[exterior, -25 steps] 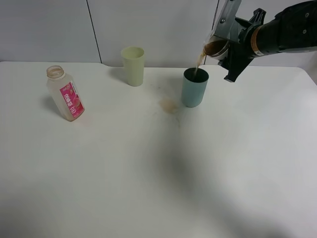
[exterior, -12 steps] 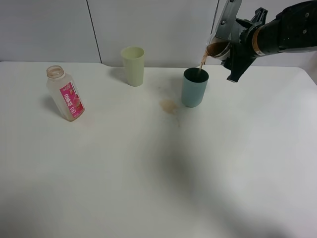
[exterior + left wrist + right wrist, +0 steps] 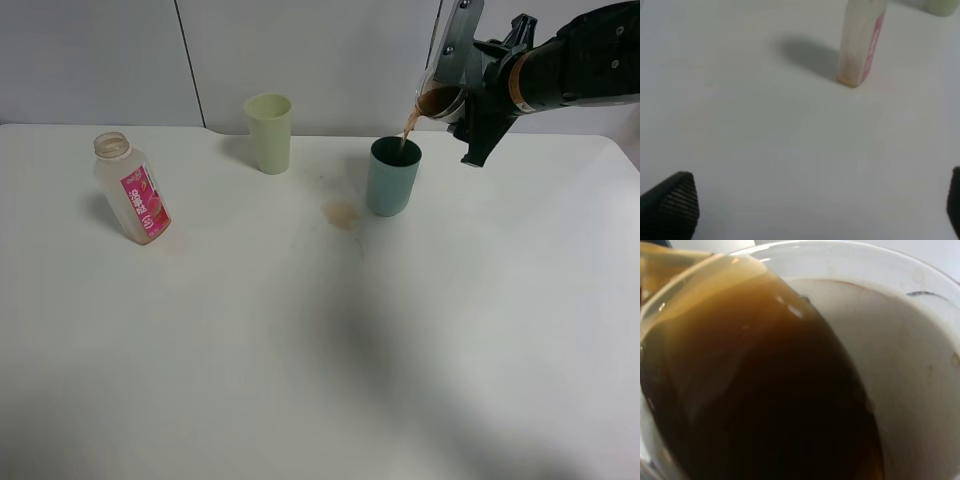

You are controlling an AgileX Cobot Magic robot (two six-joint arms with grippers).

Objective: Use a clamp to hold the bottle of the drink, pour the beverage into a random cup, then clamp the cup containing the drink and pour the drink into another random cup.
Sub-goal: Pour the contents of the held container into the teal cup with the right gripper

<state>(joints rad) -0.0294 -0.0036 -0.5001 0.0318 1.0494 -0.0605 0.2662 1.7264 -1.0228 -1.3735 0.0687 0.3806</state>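
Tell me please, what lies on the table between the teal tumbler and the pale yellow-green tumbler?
In the exterior high view, only bare table with a small brown spill stain, close to the teal tumbler. Nothing else stands before the pale yellow-green tumbler.

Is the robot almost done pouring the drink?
Not yet. The bottle stands on the table, looking empty, so the first pour seems done. Now the right gripper tilts the short cup, and brown drink streams into the teal tumbler. The wrist view shows plenty of drink still in the cup, so the pour needs finishing. A little spilled beside the tumbler.
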